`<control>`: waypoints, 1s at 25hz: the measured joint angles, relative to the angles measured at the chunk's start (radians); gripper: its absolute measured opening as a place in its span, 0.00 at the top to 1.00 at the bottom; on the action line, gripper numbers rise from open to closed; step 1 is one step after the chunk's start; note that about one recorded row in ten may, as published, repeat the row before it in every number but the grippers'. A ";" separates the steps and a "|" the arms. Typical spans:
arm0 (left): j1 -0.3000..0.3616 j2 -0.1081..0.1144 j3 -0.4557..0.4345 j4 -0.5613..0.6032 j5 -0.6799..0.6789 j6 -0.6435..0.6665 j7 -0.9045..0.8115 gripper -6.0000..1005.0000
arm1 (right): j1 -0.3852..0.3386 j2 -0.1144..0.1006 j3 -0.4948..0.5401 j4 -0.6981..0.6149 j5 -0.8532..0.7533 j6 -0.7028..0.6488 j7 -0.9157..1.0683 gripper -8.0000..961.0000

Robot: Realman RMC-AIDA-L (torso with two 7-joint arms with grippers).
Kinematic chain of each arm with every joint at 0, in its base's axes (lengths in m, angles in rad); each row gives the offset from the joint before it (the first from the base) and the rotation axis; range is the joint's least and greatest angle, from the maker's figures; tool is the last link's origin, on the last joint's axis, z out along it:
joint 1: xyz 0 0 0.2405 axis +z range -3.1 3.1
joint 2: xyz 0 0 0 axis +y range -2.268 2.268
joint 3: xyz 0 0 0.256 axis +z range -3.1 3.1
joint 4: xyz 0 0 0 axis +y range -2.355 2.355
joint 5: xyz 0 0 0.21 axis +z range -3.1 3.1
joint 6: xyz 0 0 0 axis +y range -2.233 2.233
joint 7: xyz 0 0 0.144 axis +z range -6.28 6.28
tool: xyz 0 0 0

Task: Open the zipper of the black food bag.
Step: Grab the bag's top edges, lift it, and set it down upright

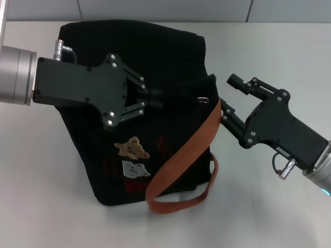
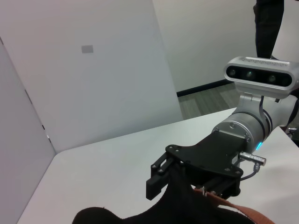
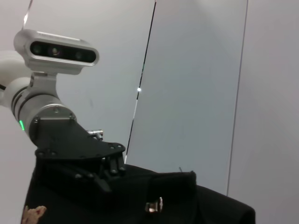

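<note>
Black fabric fills the middle of the white table: the black food bag stands there, boxy, with a tan bear patch and a white bear patch on the side facing my head camera, and faint red lettering beside them. One orange-brown strap runs slantwise down that side and loops back up toward the bag's right edge.

My left gripper reaches in from the left over the top of the bag. Its fingers come close together at the tips, narrow, pressed onto the dark cloth along the top. I cannot tell whether they pinch the fabric or only rest on it, black against black.

The zipper lies along the bag's top near the right edge; its small silver pull tab shows just right of my left fingertips, apart from them. In the right wrist view the same tab glints on the top edge of the bag, with my left gripper on the cloth beside it.

My right gripper sits at the bag's right side, its fingers partly open, one above the strap's upper end and one below it, nothing held between them. In the left wrist view it stands against the raised corner of the bag.
</note>
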 joint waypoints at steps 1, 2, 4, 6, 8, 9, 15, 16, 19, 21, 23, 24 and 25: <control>0.000 0.000 0.000 0.000 0.000 -0.002 0.000 0.90 | 0.001 0.000 0.000 0.000 -0.004 0.000 0.000 0.52; 0.000 0.000 0.000 0.000 0.000 -0.003 0.001 0.90 | 0.002 -0.001 0.000 0.000 -0.009 0.001 0.000 0.52; 0.000 0.001 0.000 -0.001 0.001 -0.006 0.001 0.90 | 0.005 -0.001 -0.002 -0.002 -0.020 0.003 0.000 0.52; 0.001 0.001 0.000 0.000 0.001 -0.008 0.001 0.90 | 0.007 -0.002 -0.005 -0.004 -0.024 0.005 0.000 0.52; 0.005 0.001 0.000 0.001 0.001 -0.009 0.002 0.90 | 0.010 -0.002 -0.009 -0.006 -0.025 0.005 0.000 0.52; 0.007 0.001 0.000 0.001 0.001 -0.009 0.003 0.90 | 0.011 -0.002 -0.010 -0.006 -0.025 0.005 0.000 0.52; 0.021 0.000 0.000 0.002 -0.002 -0.005 0.015 0.90 | 0.030 -0.002 -0.021 0.000 -0.026 0.003 0.000 0.53; 0.022 -0.001 0.000 0.002 -0.002 -0.004 0.015 0.90 | 0.035 -0.001 -0.026 0.000 -0.026 0.004 0.001 0.53; 0.027 -0.002 0.000 -0.001 -0.003 -0.004 0.018 0.90 | 0.045 -0.001 -0.037 0.003 -0.026 0.006 0.006 0.53; 0.029 -0.001 0.000 -0.006 -0.009 -0.003 0.023 0.90 | 0.051 0.000 -0.039 0.007 -0.027 0.007 0.006 0.53; 0.031 -0.001 0.000 -0.013 -0.017 -0.003 0.028 0.90 | 0.053 0.000 -0.039 0.012 -0.026 0.007 0.007 0.53; 0.032 0.000 0.000 -0.015 -0.021 -0.003 0.029 0.90 | 0.054 0.000 -0.039 0.014 -0.026 0.008 0.007 0.53; 0.033 0.000 0.000 -0.018 -0.023 -0.002 0.032 0.90 | 0.054 0.000 -0.039 0.015 -0.026 0.009 0.008 0.53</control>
